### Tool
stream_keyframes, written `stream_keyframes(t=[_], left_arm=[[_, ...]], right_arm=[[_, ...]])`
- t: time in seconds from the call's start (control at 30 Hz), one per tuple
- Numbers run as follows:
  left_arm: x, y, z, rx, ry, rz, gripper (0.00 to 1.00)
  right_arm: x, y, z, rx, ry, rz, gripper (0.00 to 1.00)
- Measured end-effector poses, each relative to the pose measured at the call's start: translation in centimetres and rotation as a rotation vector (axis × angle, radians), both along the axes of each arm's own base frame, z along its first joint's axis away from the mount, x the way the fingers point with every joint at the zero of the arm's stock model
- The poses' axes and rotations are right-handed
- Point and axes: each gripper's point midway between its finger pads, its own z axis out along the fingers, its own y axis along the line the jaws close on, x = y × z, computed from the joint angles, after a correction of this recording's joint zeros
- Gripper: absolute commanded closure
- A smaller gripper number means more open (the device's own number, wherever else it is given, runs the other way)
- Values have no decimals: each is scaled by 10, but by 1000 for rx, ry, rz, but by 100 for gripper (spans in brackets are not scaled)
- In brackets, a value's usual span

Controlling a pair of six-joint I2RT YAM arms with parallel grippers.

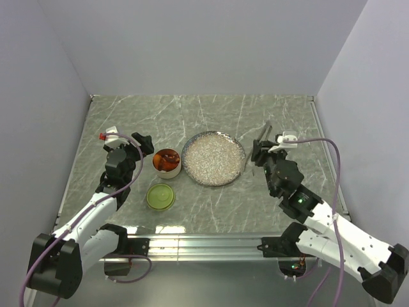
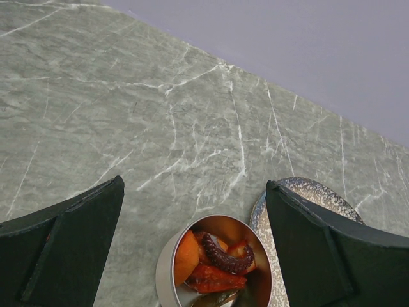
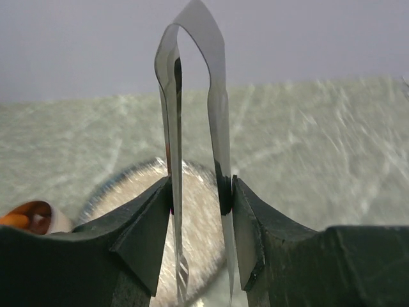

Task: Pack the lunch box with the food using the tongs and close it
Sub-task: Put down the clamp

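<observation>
The lunch box [image 1: 167, 161] is a small steel tin left of the plate, lidless, holding the food [image 2: 216, 262]: orange chunks and a dark curved strip. Its olive-green lid [image 1: 160, 196] lies flat on the table just in front of it. My left gripper [image 1: 144, 146] hovers at the tin's left side, open wide, and in its wrist view the lunch box [image 2: 167, 272] sits low between the two fingers. My right gripper [image 1: 259, 153] is shut on the tongs [image 3: 195, 128], one pad on each arm. The tongs [image 1: 264, 137] stand right of the plate.
A wide speckled grey plate [image 1: 213, 158] lies mid-table between the two grippers, with no food showing on it. A raised metal rail [image 1: 204, 243] runs along the near edge. Grey walls close in the table at left, back and right.
</observation>
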Motion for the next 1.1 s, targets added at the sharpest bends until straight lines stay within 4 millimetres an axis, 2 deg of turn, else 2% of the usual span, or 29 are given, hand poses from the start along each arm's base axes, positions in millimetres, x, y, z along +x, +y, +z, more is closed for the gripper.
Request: stream_keyframes(t=[0.27,0.43,0.93,1.1], left_arm=[[0,2,2,-2,-6,4,0],[0,2,2,-1,-5,5,0],[0,3,2,-3,-6,3,1],[-1,3,3,-3,-10,3,0]], right_arm=[[-3,-49,-63,-55,286,-161,51],[8,-65,-95,-85,445,-190,52],[66,-50,-178,-130,790,-83,50],[79,-48,-196,-129,851,-72,50]])
